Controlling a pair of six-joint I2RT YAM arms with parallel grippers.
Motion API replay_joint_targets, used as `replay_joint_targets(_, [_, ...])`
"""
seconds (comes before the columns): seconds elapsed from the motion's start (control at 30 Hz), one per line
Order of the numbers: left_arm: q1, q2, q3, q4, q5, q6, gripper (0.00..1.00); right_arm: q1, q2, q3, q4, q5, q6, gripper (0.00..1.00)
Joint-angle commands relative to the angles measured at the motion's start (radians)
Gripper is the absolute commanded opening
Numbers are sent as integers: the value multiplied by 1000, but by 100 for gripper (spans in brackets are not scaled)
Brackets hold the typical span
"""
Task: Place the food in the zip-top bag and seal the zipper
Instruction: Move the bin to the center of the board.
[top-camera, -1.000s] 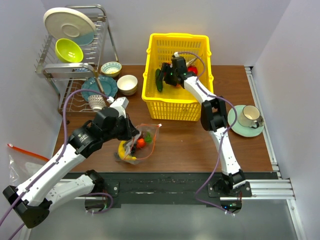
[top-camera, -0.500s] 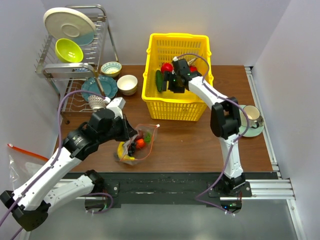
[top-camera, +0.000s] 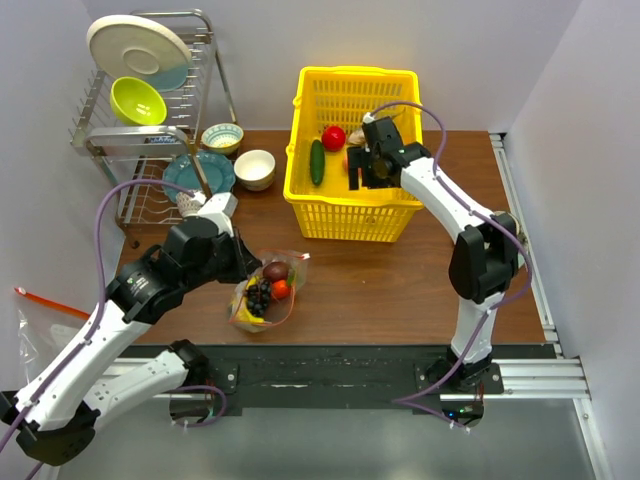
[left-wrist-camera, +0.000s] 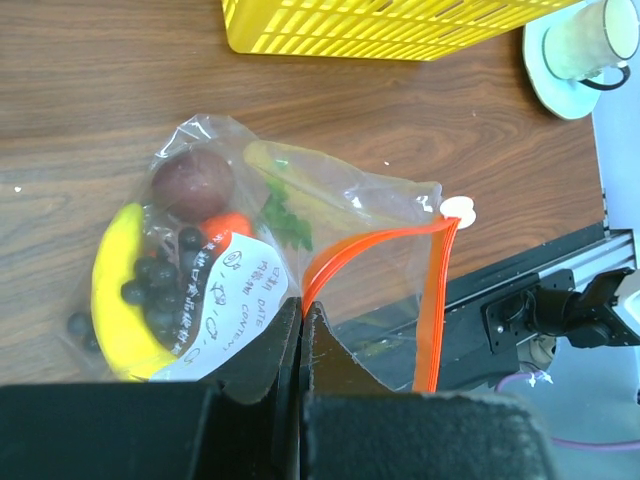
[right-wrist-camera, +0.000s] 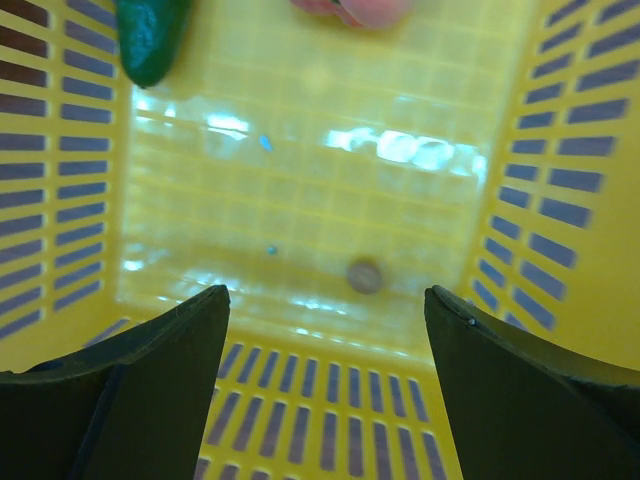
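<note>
Left gripper clamped on the bag at its zipper. Film judged limp, slippery; the stiffer zipper holds best. Right gripper spread, empty, inside the basket.

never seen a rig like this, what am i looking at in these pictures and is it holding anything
Two robot arms are bolted at a table's edge, each ending in a two-finger gripper. The wide picture looks down from above and behind; the other two come from cameras on the wrists. On the table stand a yellow basket, a dish rack and a cup. The left gripper is shut on the mouth of the clear zip-top bag, which holds a banana and grapes. The right gripper is open and empty over the basket, where a cucumber lies.
</note>
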Motion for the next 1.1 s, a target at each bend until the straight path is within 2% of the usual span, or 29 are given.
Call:
replay_joint_targets(0.0, [0, -2, 55, -7, -36, 9, 0, -1, -67, 31, -120, 118, -79, 82])
replay_joint_targets(0.13, [-1, 19, 87, -29, -68, 32, 0, -3, -124, -33, -183, 113, -81, 81])
replay_joint_targets(0.37, [0, 101, 208, -83, -102, 78, 0, -23, -315, -203, -180, 147, -64, 82])
replay_joint_targets(0.63, [-1, 116, 213, -84, -79, 85, 0, -69, -429, -301, -189, 121, -82, 84])
replay_joint_targets(0.83, [0, 116, 208, -81, -79, 85, 0, -70, -402, -187, -221, 142, -75, 84])
replay_joint_targets(1.07, [0, 138, 241, -109, -99, 93, 0, -72, -218, 13, -169, -10, -62, 89])
